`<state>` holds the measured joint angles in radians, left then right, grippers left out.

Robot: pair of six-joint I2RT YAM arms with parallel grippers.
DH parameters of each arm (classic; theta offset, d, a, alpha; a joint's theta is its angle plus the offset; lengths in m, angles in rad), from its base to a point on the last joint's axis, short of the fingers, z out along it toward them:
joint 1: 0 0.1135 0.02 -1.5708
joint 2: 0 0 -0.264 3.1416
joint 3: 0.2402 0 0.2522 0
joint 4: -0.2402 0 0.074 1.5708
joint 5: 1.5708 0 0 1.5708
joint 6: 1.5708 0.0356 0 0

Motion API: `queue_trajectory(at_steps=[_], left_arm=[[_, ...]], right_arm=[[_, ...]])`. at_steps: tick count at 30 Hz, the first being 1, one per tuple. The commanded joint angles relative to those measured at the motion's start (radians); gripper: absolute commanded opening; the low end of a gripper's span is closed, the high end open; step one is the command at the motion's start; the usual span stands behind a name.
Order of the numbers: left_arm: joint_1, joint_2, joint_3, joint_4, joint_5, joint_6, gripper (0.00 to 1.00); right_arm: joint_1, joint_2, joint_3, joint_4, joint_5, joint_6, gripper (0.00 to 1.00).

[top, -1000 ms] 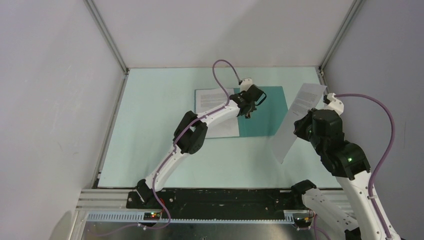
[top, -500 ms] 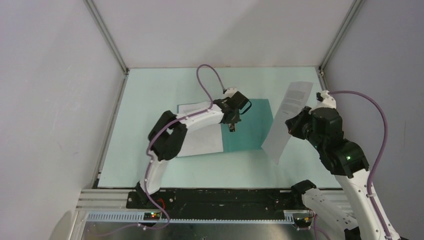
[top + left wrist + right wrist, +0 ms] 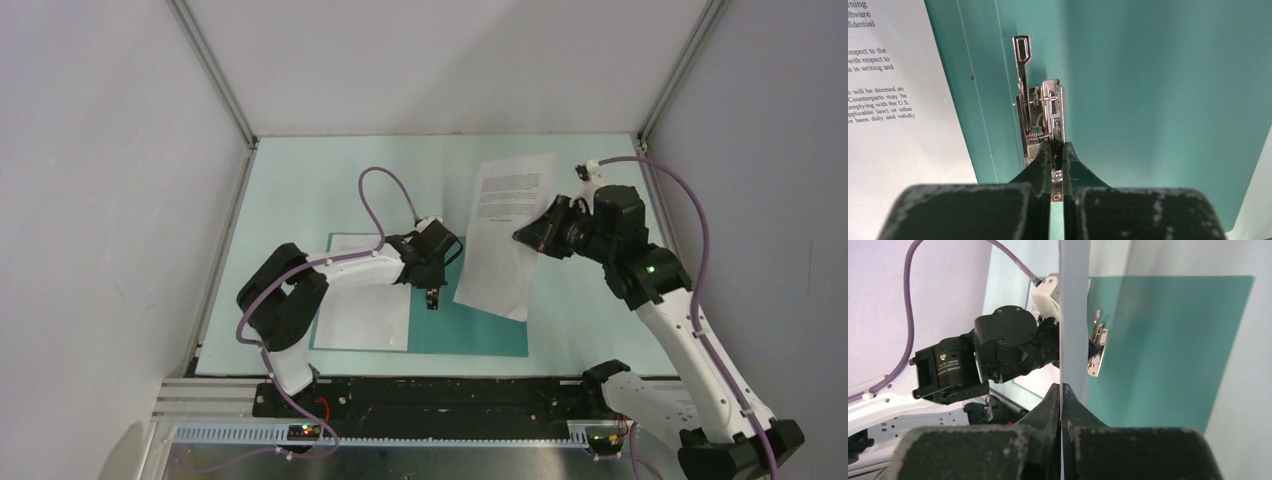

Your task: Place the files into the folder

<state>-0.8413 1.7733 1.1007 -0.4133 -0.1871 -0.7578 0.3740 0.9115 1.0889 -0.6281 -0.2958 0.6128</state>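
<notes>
The right gripper (image 3: 522, 237) is pinched shut on the right edge of one printed sheet (image 3: 500, 215). It holds the sheet tilted above the table, long axis running far to near. The open teal folder (image 3: 470, 330) lies flat, nearer and to the left, with its metal clip (image 3: 1044, 112) nipped in the closed left gripper (image 3: 1057, 156). The second sheet (image 3: 365, 305) appears to rest on the folder's left half — so the held sheet likely needs to go down and leftward.

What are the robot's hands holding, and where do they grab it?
The right gripper pinches a paper sheet by one long edge. The left gripper pinches the metal clip inside the folder.
</notes>
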Motion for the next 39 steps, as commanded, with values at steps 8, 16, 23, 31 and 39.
queue_trajectory(at_steps=[8,16,23,31,39], left_arm=[[0.009,-0.111,-0.039,0.074,0.099,0.047,0.35],[0.022,-0.136,-0.025,0.072,0.139,0.068,0.50],[0.090,-0.276,-0.085,0.033,0.136,0.031,0.55],[0.244,-0.260,-0.196,0.027,0.223,-0.022,0.35],[0.245,-0.141,-0.210,0.035,0.246,-0.028,0.00]], right_arm=[[-0.212,0.214,-0.370,0.241,-0.317,0.056,0.00],[-0.178,0.365,-0.423,0.241,-0.173,0.000,0.00],[-0.121,0.385,-0.422,0.242,-0.068,-0.046,0.00],[0.042,0.431,-0.350,0.265,0.101,-0.084,0.00],[0.085,0.433,-0.302,0.240,0.205,-0.116,0.00]])
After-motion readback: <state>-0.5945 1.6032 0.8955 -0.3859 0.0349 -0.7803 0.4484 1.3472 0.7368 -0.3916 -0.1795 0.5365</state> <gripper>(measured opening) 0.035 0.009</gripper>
